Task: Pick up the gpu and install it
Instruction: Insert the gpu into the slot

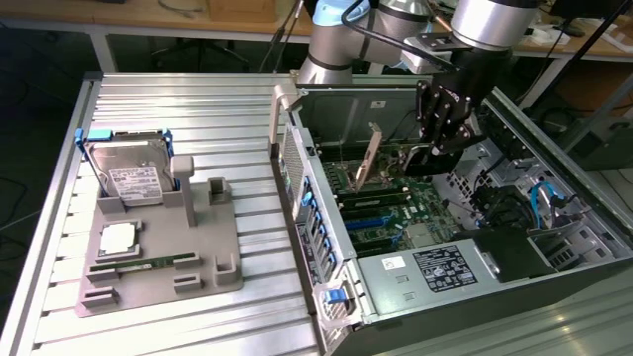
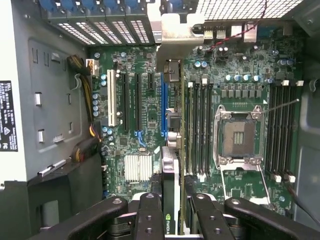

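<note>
Wrist view shows my pincer (image 2: pixel 171 210) clamped on the gpu (image 2: pixel 170 175), held edge-on above the motherboard (image 2: pixel 145 107), its pale bracket (image 2: pixel 177 30) reaching the case's rear slot covers (image 2: pixel 100 30). Exterior view has my pincer (image 1: pixel 428 159) inside the open computer case (image 1: pixel 554 245); the hard drive (image 1: pixel 133 178) and memory stick (image 1: pixel 144 262) sit on the grey fixture (image 1: pixel 213 245) on the bench

Lab or workshop: aluminium-slat bench (image 1: pixel 188 104), open PC case (image 1: pixel 554 222), wooden desks (image 1: pixel 148 18) behind.
</note>
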`<state>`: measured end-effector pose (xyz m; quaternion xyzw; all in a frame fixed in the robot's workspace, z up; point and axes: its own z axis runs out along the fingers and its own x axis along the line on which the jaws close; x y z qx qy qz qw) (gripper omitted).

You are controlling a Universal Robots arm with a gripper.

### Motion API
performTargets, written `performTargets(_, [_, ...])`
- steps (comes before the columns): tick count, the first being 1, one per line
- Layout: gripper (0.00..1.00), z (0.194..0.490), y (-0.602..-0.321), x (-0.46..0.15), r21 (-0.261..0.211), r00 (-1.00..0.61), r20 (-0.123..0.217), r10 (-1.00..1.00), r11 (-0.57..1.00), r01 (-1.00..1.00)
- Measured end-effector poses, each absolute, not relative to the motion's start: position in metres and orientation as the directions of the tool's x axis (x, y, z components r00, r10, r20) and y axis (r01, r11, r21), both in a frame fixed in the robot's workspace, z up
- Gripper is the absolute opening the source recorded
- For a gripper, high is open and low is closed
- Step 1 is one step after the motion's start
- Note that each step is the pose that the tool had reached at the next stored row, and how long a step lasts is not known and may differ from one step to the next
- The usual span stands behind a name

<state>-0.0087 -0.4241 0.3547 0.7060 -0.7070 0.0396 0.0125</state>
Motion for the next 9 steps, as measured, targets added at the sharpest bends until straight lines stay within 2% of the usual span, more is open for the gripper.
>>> performTargets(9, [0.27,0.335,-0.424,-0.019,-0.038,0.002,0.074,-0.997,-0.005,-0.999])
